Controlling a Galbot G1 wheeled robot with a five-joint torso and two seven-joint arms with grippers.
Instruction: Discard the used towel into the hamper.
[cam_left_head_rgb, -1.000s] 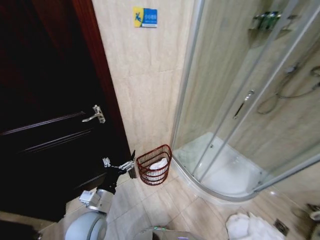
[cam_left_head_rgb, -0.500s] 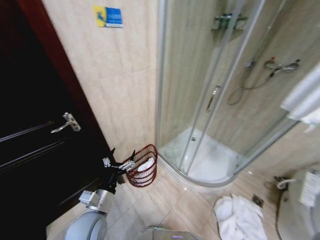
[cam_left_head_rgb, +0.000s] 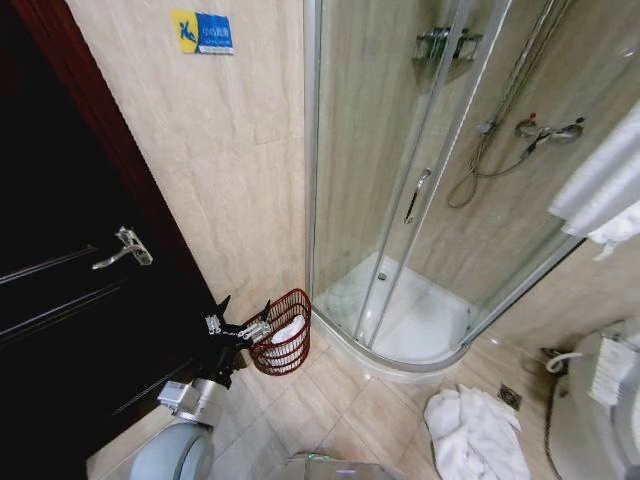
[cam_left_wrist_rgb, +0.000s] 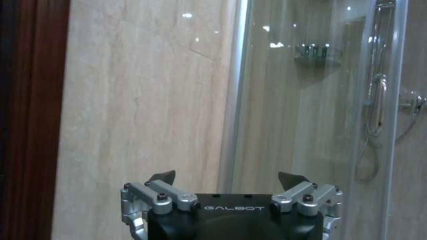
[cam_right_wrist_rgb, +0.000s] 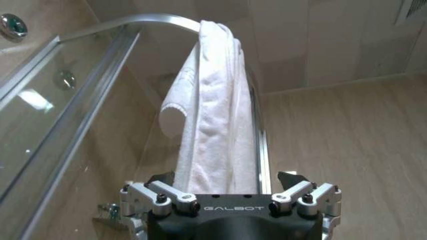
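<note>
Head view: the left end effector (cam_left_head_rgb: 243, 312) is held low at the left, in front of the dark door (cam_left_head_rgb: 60, 300), with its fingers spread and nothing between them. The hamper (cam_left_head_rgb: 281, 332) stands on the tiled floor (cam_left_head_rgb: 340, 410) just beyond it, against the beige wall (cam_left_head_rgb: 230, 170) and beside the curved glass shower (cam_left_head_rgb: 420, 200). White cloth lies inside the hamper. A crumpled white towel (cam_left_head_rgb: 475, 435) lies on the floor at the lower right, near the shower's base and well apart from the hamper. Another white towel hangs at the right edge.

Left wrist view: the left end effector (cam_left_wrist_rgb: 227, 176) points at the wall and the shower's metal frame (cam_left_wrist_rgb: 232, 95); its two dark fingertips (cam_left_wrist_rgb: 163, 176) stand wide apart, empty.

Right wrist view: the right end effector (cam_right_wrist_rgb: 227, 176) is raised before a hanging towel (cam_right_wrist_rgb: 210, 115) draped over the shower's top rail (cam_right_wrist_rgb: 133, 22). Its fingertips are spread, the towel's lower end sitting between them; whether they touch it I cannot tell.
</note>
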